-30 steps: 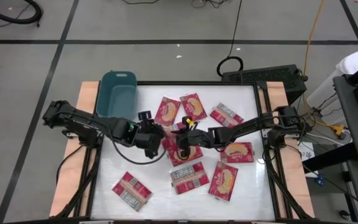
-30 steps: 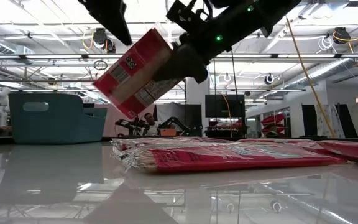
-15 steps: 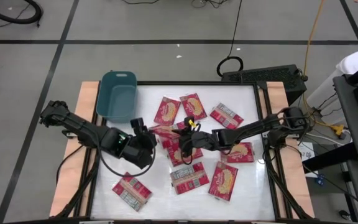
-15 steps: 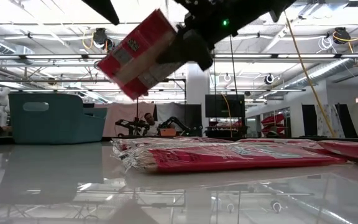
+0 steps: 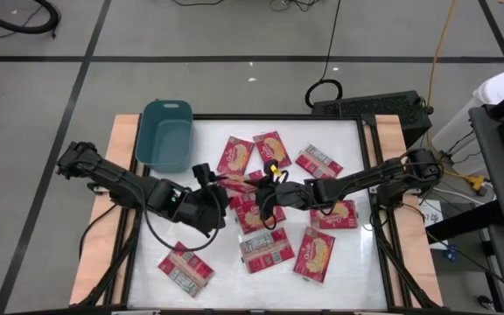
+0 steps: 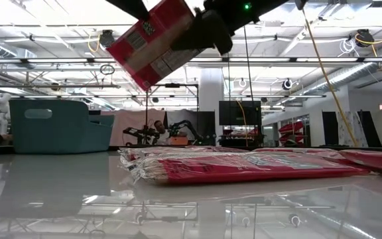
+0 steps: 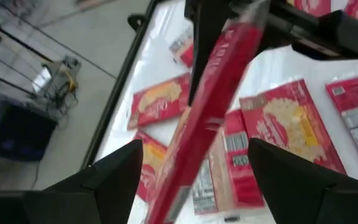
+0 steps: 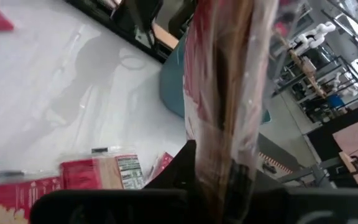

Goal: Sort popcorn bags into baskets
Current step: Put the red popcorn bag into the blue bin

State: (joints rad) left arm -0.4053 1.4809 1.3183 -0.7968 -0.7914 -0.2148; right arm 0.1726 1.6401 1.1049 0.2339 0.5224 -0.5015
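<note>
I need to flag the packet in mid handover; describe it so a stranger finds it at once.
Start at the teal basket at the table's far left corner, then move toward the table's middle, where both arms meet. The packet is there, shut in the right gripper. It alone hangs tilted in the air; every other packet lies flat.

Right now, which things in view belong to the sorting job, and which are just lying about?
Job:
- raised popcorn bag, pinched in the right gripper
- left gripper, open around it
- loose popcorn bags on the table
- teal basket

Lying about:
- black box behind the table
- floor cables
</note>
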